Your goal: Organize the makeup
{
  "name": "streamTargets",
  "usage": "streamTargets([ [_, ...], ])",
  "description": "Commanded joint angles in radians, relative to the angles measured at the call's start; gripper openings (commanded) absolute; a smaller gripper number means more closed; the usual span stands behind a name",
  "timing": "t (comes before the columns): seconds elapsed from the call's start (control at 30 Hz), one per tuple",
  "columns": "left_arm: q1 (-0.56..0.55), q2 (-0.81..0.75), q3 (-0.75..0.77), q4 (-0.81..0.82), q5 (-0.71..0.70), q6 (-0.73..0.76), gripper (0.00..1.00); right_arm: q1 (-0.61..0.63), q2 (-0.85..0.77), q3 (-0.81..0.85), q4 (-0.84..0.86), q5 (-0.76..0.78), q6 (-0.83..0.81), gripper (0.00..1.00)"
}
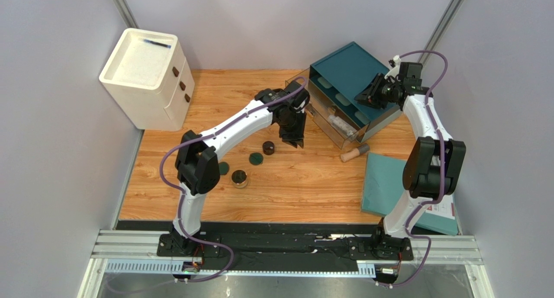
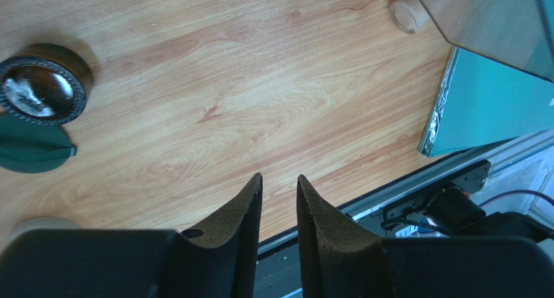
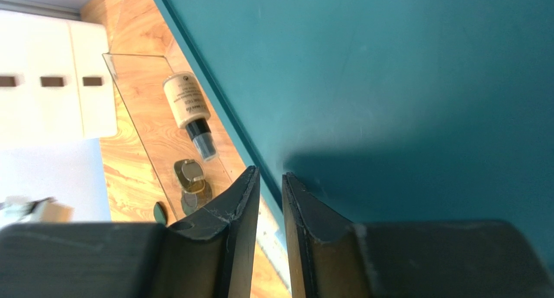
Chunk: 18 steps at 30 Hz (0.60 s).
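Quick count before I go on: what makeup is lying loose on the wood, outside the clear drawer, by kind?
Dark round jars: 2
Dark green discs: 2
Peach tube: 1
Total: 5
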Motion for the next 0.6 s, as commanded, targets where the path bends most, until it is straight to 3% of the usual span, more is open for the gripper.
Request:
streamTargets([
  [0.0, -0.002, -0.109, 0.052, -0.026, -0.053, 0.101, 0.33, 0.003, -0.073, 0.084, -0.150, 0.094, 0.026, 0.28],
  [0.2, -0.002, -0.163, -0.074, 0.064, 0.043, 0.116, 0.38, 0.002, -0.156, 0.144, -0.249, 0.120, 0.026, 0.28],
  [0.43, -0.002, -0.173, -0.137, 0.132, 0.106, 0.100, 0.41, 0.003, -0.282, 0.002, -0.253, 0.106, 0.037, 0.28],
  [0.57, -0.002, -0.158, -0.152, 0.153, 0.149, 0.075, 0.41, 0.002, -0.381, -0.185, -0.241, 0.094, 0.084, 0.29],
])
